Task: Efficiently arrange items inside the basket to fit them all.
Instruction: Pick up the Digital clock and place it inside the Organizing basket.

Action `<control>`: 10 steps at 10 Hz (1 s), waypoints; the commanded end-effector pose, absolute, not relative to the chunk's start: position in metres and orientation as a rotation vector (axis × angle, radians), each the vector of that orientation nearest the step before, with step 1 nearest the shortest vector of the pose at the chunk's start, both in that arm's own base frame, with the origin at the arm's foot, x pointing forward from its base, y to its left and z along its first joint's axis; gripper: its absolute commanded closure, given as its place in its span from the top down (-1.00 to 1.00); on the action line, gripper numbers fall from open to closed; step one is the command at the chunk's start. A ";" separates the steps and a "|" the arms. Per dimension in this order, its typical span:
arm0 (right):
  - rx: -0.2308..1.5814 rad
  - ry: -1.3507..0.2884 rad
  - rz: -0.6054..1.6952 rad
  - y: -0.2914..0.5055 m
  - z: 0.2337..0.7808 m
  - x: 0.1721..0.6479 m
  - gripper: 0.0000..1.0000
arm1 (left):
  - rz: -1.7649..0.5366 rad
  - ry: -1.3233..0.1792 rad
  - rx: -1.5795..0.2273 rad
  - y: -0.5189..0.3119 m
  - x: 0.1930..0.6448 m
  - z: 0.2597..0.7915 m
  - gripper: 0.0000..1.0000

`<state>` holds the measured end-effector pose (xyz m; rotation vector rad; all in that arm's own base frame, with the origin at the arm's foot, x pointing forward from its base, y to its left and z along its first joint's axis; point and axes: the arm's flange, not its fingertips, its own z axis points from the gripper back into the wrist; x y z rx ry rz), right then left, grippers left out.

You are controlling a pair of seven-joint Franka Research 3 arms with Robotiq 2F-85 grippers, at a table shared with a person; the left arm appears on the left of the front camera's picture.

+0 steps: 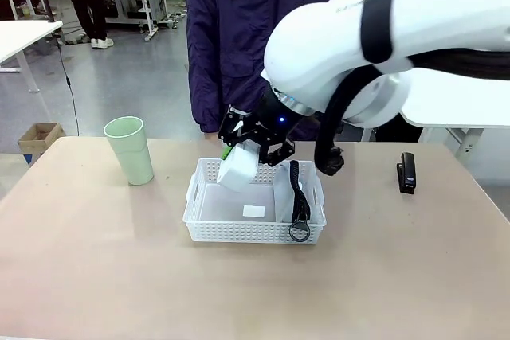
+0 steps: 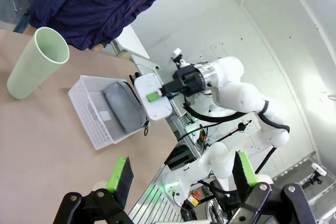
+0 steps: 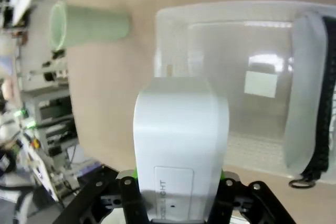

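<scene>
Placement step: right pincer [image 1: 245, 153] clenched on white box [image 1: 237, 171], held tilted over basket's [image 1: 239, 232] free left half, pouch [image 1: 285, 197] lying along its right side. Next: lower flat beside pouch, release.

Right arm [image 1: 414, 21]: casings were glossy white and rounded, with one black band [image 1: 374, 25] round a link. A black cable [image 1: 328, 129] looped beneath my wrist, and a small blue light [image 1: 280, 120] was lit. Right gripper [image 1: 239, 161] and left gripper [image 2: 182, 174]: black linkages, round pivot bolts, green pads [image 2: 116, 174].
</scene>
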<state>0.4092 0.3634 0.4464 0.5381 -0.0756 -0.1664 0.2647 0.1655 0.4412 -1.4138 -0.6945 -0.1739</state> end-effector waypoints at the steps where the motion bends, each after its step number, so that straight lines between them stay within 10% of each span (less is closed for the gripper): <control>1: 0.456 -0.049 -0.202 0.388 0.445 0.430 0.06 | -0.192 -0.717 -1.422 0.165 0.264 0.443 1.00; 10: 0.221 0.032 -0.095 0.378 0.352 0.452 0.06 | -0.192 -0.717 -1.422 0.165 0.264 0.443 1.00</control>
